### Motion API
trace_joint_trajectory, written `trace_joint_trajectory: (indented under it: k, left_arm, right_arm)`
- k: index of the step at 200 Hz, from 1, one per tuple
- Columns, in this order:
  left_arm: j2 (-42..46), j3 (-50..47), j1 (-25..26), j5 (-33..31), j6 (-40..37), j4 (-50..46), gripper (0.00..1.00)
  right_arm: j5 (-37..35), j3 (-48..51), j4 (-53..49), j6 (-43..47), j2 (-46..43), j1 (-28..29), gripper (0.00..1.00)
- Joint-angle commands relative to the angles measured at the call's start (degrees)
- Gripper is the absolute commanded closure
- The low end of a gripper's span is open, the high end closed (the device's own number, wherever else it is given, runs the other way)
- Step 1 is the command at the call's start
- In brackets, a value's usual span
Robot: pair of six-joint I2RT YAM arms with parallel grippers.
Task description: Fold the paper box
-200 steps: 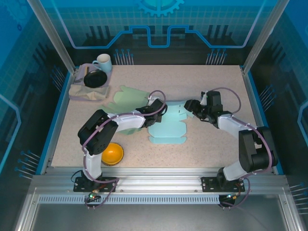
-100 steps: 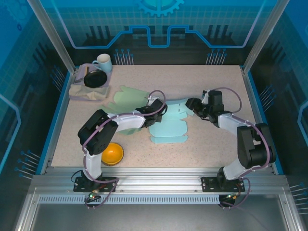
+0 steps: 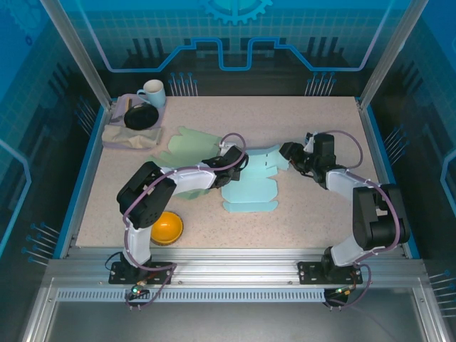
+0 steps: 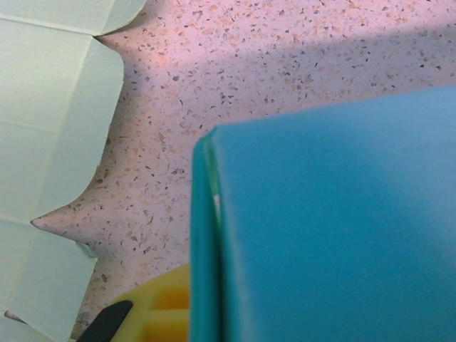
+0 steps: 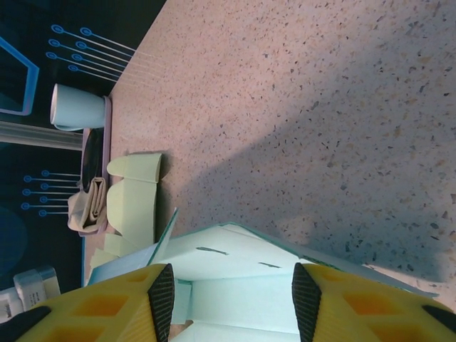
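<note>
As our right tool (image 5: pixel 231 285) has edged outward, fingers parted astride the paper box (image 3: pixel 249 192) flap, we judge folding barely begun; whether the left tool (image 3: pixel 231 162) grips, we cannot tell.

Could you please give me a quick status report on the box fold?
Right gripper open astride a paper box flap. Left gripper at its left edge, grip unclear. Green sheet lies alongside.

Black joint housings (image 3: pixel 146 196), white links (image 3: pixel 189 178), looping purple-grey cables (image 3: pixel 232 135); yellow claw fingers (image 5: pixel 92 306), black inner pads (image 5: pixel 162 299).
</note>
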State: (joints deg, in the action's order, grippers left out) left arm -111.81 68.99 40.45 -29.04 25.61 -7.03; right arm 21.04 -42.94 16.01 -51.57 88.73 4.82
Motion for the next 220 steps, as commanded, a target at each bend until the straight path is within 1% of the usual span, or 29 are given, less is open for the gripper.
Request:
trace_joint_trajectory:
  k: [1, 57, 88, 165, 192, 212, 220]
  left_arm:
    - [-0.9, 1.6, 0.2, 1.6, -0.7, -1.7, 1.0]
    - [-0.9, 1.7, 0.3, 1.6, -0.8, -1.7, 1.0]
    - [-1.0, 1.7, 0.3, 1.7, -0.7, -1.5, 1.0]
    - [-1.0, 1.6, 0.3, 1.8, -0.5, -1.4, 1.0]
    - [-1.0, 1.5, 0.3, 1.6, -0.5, -1.5, 1.0]
    - [-1.3, 1.6, 0.3, 1.5, -0.4, -1.3, 1.0]
    - [-1.4, 1.6, 0.2, 1.6, -0.3, -1.3, 1.0]
  right_arm:
    - [-0.8, 0.4, 4.6, -2.4, 0.2, -0.9, 0.5]
    - [-1.1, 1.0, 8.5, -6.7, 3.1, -1.3, 0.5]
    - [-1.2, 2.3, 13.3, -9.5, 4.3, -1.8, 0.5]
    - [-0.5, 3.5, 20.2, -14.5, 7.5, -3.3, 0.48]
    - [1.8, 2.8, 18.4, -13.5, 7.8, -3.4, 0.53]
    - [2.0, 3.5, 16.4, -10.5, 6.7, -3.1, 0.62]
    - [1.8, 3.7, 14.8, -8.9, 5.9, -2.9, 0.64]
